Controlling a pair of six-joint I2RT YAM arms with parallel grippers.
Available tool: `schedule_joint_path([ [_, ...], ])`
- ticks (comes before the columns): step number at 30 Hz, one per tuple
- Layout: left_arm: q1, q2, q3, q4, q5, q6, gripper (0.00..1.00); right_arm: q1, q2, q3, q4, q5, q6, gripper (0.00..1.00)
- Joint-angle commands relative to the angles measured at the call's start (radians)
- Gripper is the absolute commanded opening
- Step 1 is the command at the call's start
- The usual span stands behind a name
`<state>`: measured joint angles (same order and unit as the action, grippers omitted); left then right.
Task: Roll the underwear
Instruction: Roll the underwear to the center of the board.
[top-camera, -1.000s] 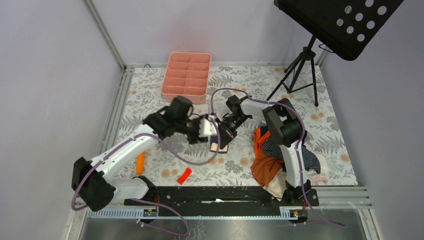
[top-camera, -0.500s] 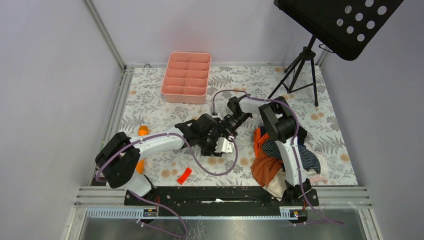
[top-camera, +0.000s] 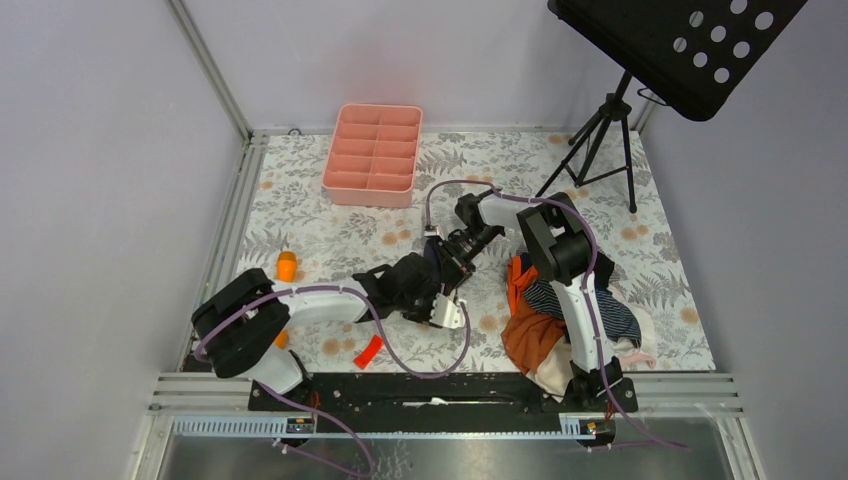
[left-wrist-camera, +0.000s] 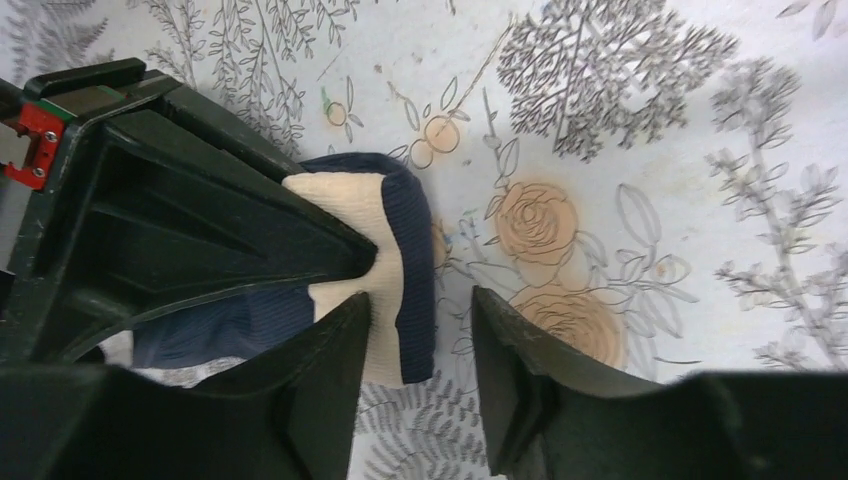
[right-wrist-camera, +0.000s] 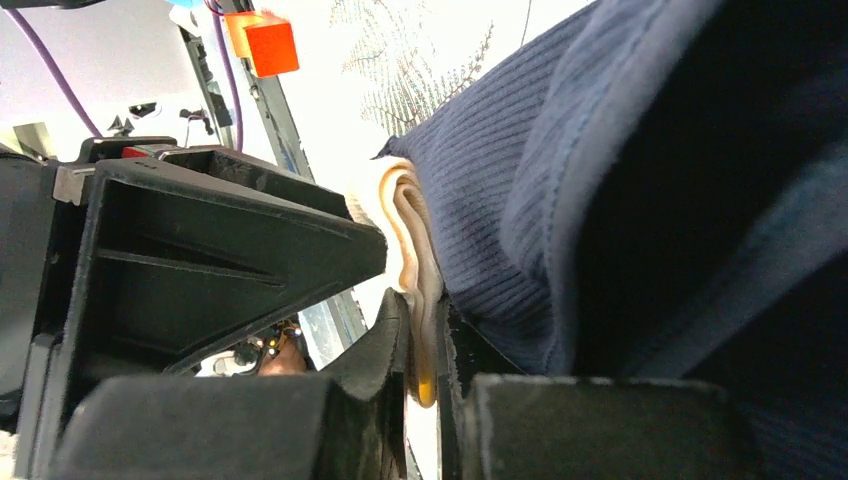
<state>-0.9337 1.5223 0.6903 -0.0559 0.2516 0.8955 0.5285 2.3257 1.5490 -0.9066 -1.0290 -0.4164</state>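
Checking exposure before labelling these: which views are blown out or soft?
Right wrist: the table behind the underwear is blown out white; the nearest cloth is dark and soft. Left wrist: evenly lit, floral print sharp. Top external: even light, no glare.

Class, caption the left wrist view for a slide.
Open left gripper straddles the edge of the navy underwear on the floral table; right gripper pinches its cream waistband.

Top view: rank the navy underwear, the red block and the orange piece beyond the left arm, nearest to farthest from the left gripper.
1. navy underwear, right between the tips of the left gripper.
2. red block, toward the table's front edge, to the gripper's left.
3. orange piece, far left, beyond the arm.
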Motion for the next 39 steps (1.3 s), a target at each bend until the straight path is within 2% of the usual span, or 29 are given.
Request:
schedule_joint_path([
  [1,-0.016,0.059,-0.066,0.052,-0.112,0.106,0.40,0.014,0.078,-0.032,0.021,0.221,-0.041,0.04],
  [4,-0.017,0.086,-0.056,0.036,-0.134,0.134,0.16,0.014,0.075,-0.036,0.022,0.212,-0.042,0.04],
  [7,-0.016,0.092,-0.039,-0.015,-0.125,0.139,0.00,0.013,0.070,-0.041,0.022,0.206,-0.047,0.05],
  [9,-0.013,0.098,-0.008,-0.092,-0.089,0.135,0.00,0.013,0.058,-0.040,0.007,0.206,-0.074,0.13],
  [11,-0.002,0.106,0.040,-0.209,-0.029,0.122,0.00,0.004,0.027,-0.013,-0.049,0.203,-0.133,0.25],
  [13,0.013,0.114,0.096,-0.315,0.023,0.089,0.00,-0.026,-0.019,0.038,-0.125,0.184,-0.197,0.43],
  [14,0.020,0.121,0.125,-0.369,0.051,0.072,0.00,-0.050,-0.047,0.070,-0.159,0.172,-0.229,0.49],
  [18,0.073,0.188,0.263,-0.597,0.177,0.001,0.00,-0.162,-0.157,0.165,-0.193,0.197,-0.310,0.55],
  [22,0.159,0.282,0.389,-0.794,0.319,-0.030,0.00,-0.298,-0.295,0.164,-0.024,0.257,-0.251,0.56],
  [26,0.210,0.372,0.546,-0.981,0.458,-0.031,0.00,-0.415,-0.521,-0.017,0.276,0.323,-0.086,0.56],
  [29,0.231,0.461,0.678,-1.103,0.551,-0.031,0.00,-0.430,-0.745,-0.252,0.484,0.405,-0.096,0.56],
  [32,0.250,0.566,0.802,-1.237,0.633,-0.007,0.00,-0.430,-0.969,-0.496,0.637,0.413,-0.102,0.58],
  [35,0.267,0.682,0.931,-1.366,0.679,0.027,0.00,-0.411,-1.153,-0.679,0.643,0.364,-0.178,0.58],
  [39,0.302,0.797,1.027,-1.399,0.733,-0.005,0.00,-0.257,-1.314,-0.851,0.507,0.422,-0.463,0.50],
])
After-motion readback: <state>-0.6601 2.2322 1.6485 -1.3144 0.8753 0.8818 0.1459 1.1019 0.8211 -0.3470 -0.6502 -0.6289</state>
